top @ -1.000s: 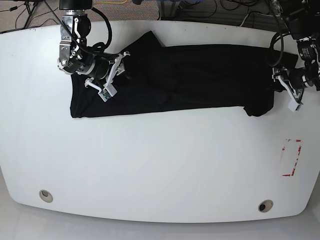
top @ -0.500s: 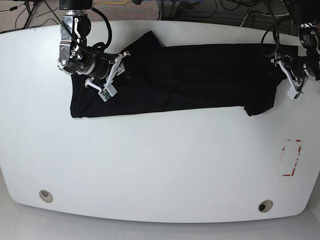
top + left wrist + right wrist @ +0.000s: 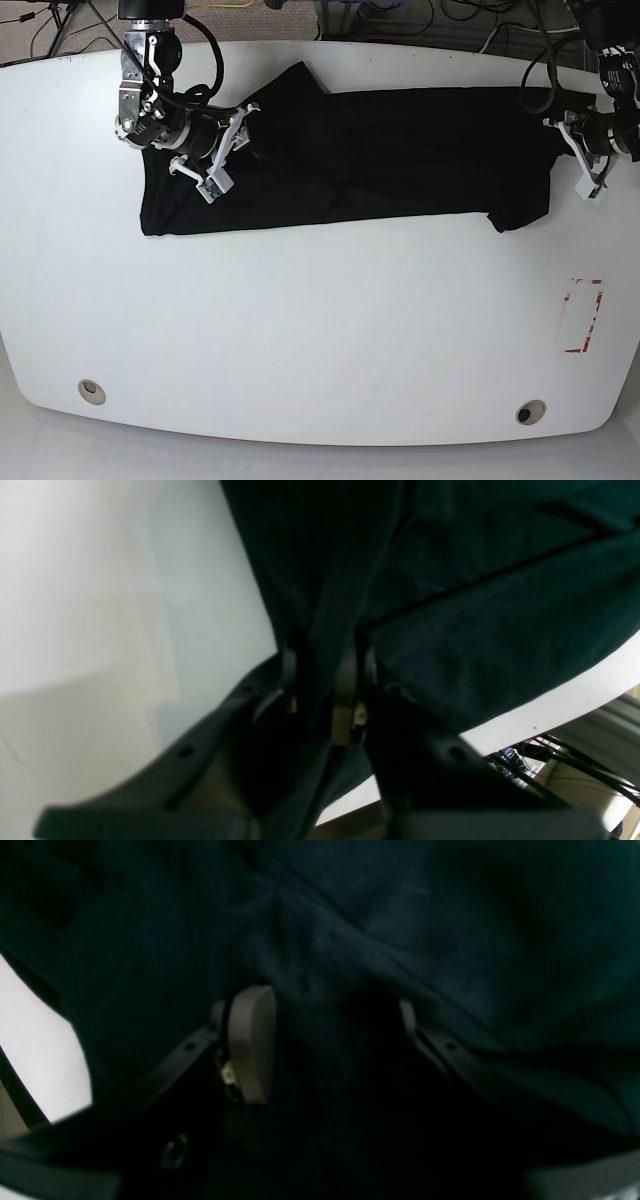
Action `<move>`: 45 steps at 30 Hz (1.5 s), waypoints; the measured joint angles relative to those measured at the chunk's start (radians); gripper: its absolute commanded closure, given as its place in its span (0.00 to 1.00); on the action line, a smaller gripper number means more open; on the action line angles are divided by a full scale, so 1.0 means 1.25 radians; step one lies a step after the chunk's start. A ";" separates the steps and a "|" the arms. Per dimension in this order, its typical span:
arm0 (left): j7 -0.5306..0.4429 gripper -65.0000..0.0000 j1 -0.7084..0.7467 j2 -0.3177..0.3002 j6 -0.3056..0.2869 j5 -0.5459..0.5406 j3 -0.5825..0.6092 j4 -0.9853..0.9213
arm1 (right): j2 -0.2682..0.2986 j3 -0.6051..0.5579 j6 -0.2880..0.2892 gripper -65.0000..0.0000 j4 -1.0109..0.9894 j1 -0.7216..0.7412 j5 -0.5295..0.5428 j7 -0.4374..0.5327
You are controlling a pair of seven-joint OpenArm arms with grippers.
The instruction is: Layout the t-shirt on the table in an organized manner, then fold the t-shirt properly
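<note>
Table (image 3: 320, 330): one t-shirt (image 3: 400, 150), two grippers (right perhaps gripping).

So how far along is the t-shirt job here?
Early. The t-shirt lies stretched in a long band across the table, still bunched and creased. In hand: the left gripper is pinching fabric at one end; the right gripper straddles cloth at the other. Flattening and all folding remain.
</note>
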 measured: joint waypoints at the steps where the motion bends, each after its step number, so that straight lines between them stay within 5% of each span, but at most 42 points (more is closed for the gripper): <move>1: 0.000 0.92 0.000 0.000 0.000 0.000 0.000 0.000 | 0.000 0.000 0.000 0.54 0.000 0.000 0.000 0.000; 18: 0.025 0.92 0.031 0.047 0.000 0.001 0.020 0.257 | -0.002 0.001 0.000 0.54 0.000 0.000 0.000 -0.001; 25: 0.042 0.91 0.029 0.105 0.000 -0.016 0.054 0.369 | -0.002 0.001 0.000 0.54 0.000 0.000 0.001 0.000; 31: 0.058 0.70 0.013 0.104 0.000 -0.002 0.041 0.369 | -0.012 0.002 -0.004 0.54 0.000 0.000 -0.001 0.000; 38: 0.042 0.44 -0.002 0.078 0.001 -0.011 -0.084 0.316 | -0.017 0.001 -0.003 0.54 0.000 0.000 0.000 0.000; 45: 0.063 0.42 -0.018 0.051 0.003 0.016 -0.157 0.161 | -0.018 0.001 -0.003 0.54 0.000 0.000 0.000 0.000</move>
